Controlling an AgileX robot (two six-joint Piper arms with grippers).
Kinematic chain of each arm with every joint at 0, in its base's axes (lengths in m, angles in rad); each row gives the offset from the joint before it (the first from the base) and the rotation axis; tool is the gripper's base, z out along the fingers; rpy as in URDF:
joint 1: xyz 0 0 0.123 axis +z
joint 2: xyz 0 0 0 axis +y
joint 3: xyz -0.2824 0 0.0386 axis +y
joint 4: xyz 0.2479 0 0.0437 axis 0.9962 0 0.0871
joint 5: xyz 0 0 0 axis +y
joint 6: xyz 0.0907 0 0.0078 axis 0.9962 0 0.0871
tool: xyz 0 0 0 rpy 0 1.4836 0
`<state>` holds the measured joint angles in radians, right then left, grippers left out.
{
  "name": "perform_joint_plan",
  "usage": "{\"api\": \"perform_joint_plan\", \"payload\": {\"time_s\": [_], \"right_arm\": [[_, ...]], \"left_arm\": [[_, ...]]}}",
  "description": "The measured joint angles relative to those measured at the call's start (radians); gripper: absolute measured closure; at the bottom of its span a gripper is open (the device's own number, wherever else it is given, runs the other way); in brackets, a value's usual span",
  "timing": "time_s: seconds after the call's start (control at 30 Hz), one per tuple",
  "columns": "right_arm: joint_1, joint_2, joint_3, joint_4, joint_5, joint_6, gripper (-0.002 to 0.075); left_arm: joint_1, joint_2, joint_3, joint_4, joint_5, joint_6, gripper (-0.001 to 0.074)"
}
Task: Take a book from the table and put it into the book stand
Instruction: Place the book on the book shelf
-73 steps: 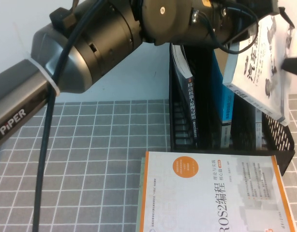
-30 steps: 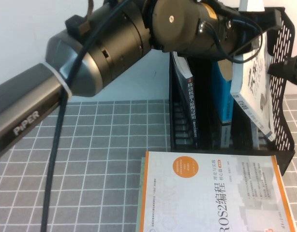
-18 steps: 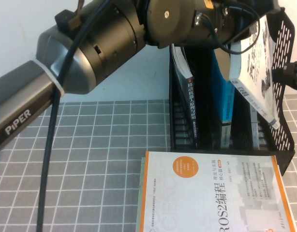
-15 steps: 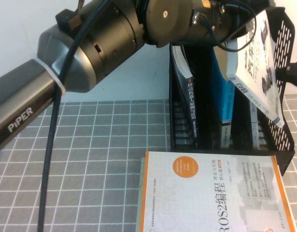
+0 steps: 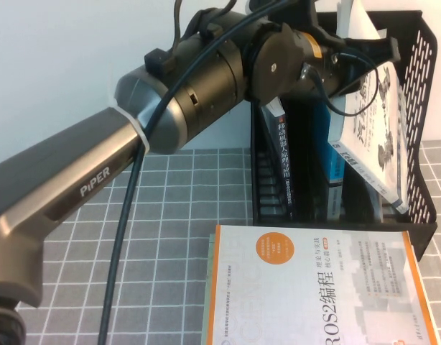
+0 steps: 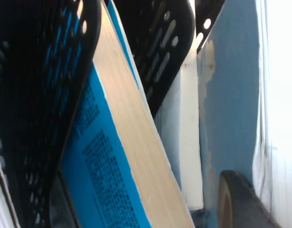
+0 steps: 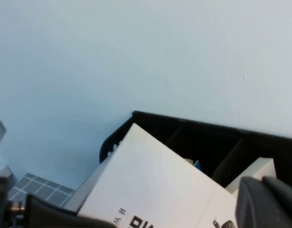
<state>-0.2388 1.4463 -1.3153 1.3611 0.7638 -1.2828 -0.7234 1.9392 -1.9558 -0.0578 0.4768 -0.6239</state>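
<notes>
The white book with grey car drawings [image 5: 371, 140] stands tilted in the right compartment of the black book stand [image 5: 416, 108]. Its lower edge is down inside and its top sticks out above the rim. My left gripper [image 5: 364, 52] is at the book's top and looks open, with one finger [image 5: 384, 49] lying across the cover. In the left wrist view one dark finger [image 6: 241, 202] shows beside the stand's blue book [image 6: 103, 180]. My right gripper is out of the high view. Its finger [image 7: 272, 202] hovers above the book [image 7: 150, 185], apart from it.
A white, orange-edged book with an orange circle [image 5: 314, 287] lies on the grid cloth [image 5: 156, 237] in front of the stand. A dark-spined book [image 5: 281, 154] and the blue book [image 5: 335, 169] fill the other compartments. My left arm [image 5: 98, 180] spans the table's left half.
The book has sunk lower into the right compartment. My right gripper has drawn back out of the high view. My left arm has swung further right, over the stand.
</notes>
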Motion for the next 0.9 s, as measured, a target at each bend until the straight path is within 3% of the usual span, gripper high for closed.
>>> {"api": "perform_joint_plan", "payload": {"time_s": [0.17, 0.37, 0.47, 0.67, 0.9], "right_arm": [[-0.004, -0.077, 0.000, -0.107, 0.076, 0.054, 0.0729], [-0.004, -0.118, 0.028, -0.401, 0.196, 0.216, 0.0729], [-0.005, -0.132, 0.098, -0.486, 0.205, 0.281, 0.0729], [0.039, -0.131, 0.352, -0.475, 0.230, 0.263, 0.0729], [0.243, -0.058, 0.545, -0.245, 0.050, 0.083, 0.0729]], "left_arm": [[-0.002, 0.007, 0.000, 0.047, -0.007, -0.015, 0.0624], [-0.002, 0.015, 0.000, 0.051, -0.022, -0.018, 0.0622], [-0.002, 0.018, 0.000, 0.058, -0.035, -0.020, 0.0580], [0.004, 0.018, -0.008, 0.076, -0.074, -0.020, 0.0410], [0.004, 0.018, -0.008, 0.080, -0.075, -0.014, 0.0381]]}}
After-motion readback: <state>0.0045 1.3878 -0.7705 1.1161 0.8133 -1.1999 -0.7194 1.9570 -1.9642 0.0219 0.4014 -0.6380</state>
